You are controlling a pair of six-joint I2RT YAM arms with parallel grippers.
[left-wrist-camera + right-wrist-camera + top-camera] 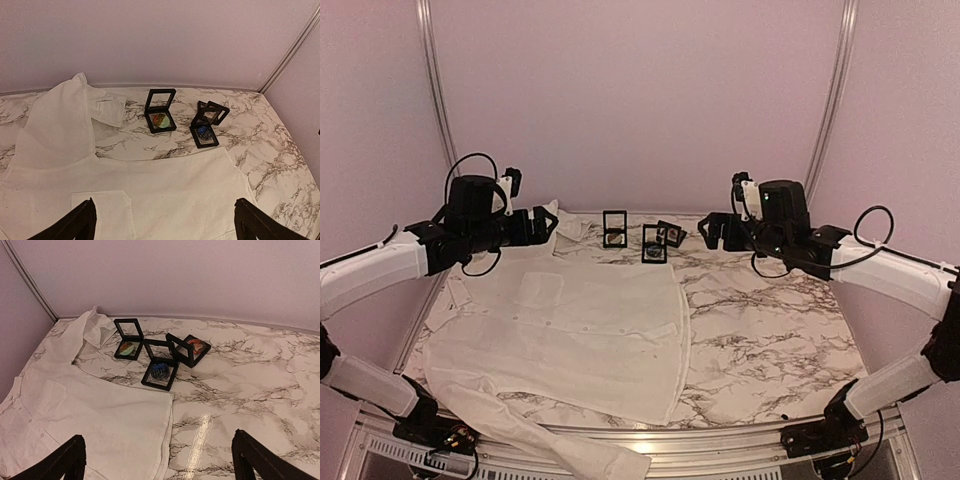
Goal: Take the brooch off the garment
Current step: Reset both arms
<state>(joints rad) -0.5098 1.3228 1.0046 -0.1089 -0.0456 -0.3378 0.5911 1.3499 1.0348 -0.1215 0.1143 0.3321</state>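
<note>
Since the garment [580, 340] lies spread flat over the left half of the table [770, 330], one sleeve [560, 445] trailing off the near edge, its front faces up, which we judge leaves a pin reachable from above. We find no brooch on the cloth in any view, and whether it is already off we cannot tell.

Above the far-left corner the left gripper [544, 222] hangs with jaws apart, holding nothing. The right gripper [712, 232] does likewise above the far edge, right of centre.

At the middle of the far edge sit three black display cases [654, 244]. From overhead their contents are mere specks, but the wrist views show colour inside: a greenish piece [160, 120], a blue piece [159, 371] and a reddish piece [196, 345] that is plain only from the right wrist.
</note>
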